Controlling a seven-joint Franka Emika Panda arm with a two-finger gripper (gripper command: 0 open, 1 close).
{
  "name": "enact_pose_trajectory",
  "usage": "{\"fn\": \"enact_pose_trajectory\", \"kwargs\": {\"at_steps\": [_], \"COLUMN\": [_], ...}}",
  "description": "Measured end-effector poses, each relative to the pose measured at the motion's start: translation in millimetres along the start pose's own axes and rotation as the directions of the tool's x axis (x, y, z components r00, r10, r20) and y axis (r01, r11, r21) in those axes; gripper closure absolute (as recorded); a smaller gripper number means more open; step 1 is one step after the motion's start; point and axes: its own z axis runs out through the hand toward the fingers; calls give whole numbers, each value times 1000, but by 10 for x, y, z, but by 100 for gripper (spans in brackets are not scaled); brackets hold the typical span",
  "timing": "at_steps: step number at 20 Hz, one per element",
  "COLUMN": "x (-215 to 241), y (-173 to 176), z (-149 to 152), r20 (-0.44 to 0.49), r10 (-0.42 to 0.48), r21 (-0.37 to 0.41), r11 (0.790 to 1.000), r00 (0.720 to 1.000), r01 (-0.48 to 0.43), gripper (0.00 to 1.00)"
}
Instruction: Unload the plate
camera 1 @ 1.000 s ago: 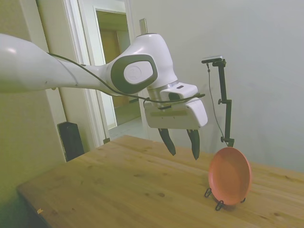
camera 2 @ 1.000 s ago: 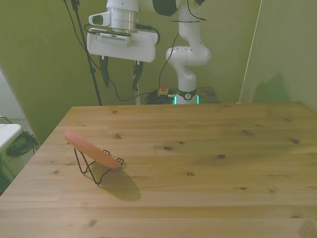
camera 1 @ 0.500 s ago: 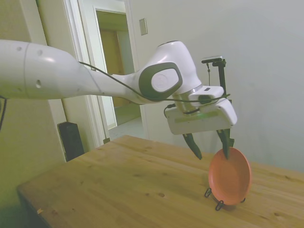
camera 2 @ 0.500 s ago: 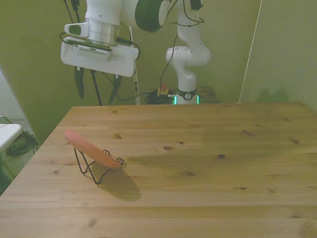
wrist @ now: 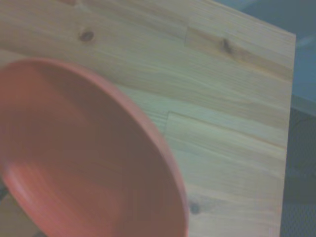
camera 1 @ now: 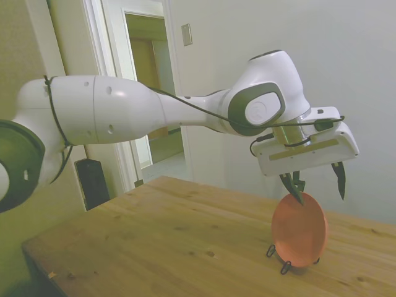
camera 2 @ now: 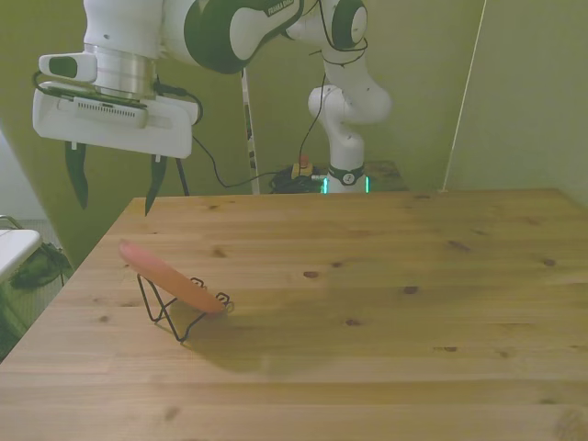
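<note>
The salmon-pink plate [camera 1: 299,230] leans tilted in a thin black wire stand [camera 1: 279,260] near the table's far end in the side view. In the front view the plate [camera 2: 170,276] rests on the stand [camera 2: 180,315] at the front view's left. My gripper [camera 1: 317,187] hangs open above the plate's upper rim, holding nothing. In the front view the gripper [camera 2: 114,186] sits above and behind the plate, near the table's corner. The wrist view shows the plate [wrist: 74,163] from close by, filling much of the picture.
The wooden table [camera 2: 367,303] stretches wide to the front view's right of the stand. Its edge [wrist: 289,113] runs close beside the plate in the wrist view, with dark floor beyond. A doorway [camera 1: 151,93] stands behind the table in the side view.
The arm has swung toward the plate's side of the table, to the front view's left. The open gripper now hangs over the plate's top rim. The plate has not moved.
</note>
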Motion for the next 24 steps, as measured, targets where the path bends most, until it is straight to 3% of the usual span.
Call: {"fn": "enact_pose_trajectory", "kwargs": {"at_steps": [8, 9, 24], "x": [123, 128, 109], "y": [-354, -378, -309], "z": [270, 280, 499], "r20": [-12, -18, -72], "r10": [-59, -70, -243], "r21": [46, 48, 19], "r11": [997, 996, 969], "r00": [998, 997, 967], "r01": [59, 70, 245], "gripper": [0, 100, 100]}}
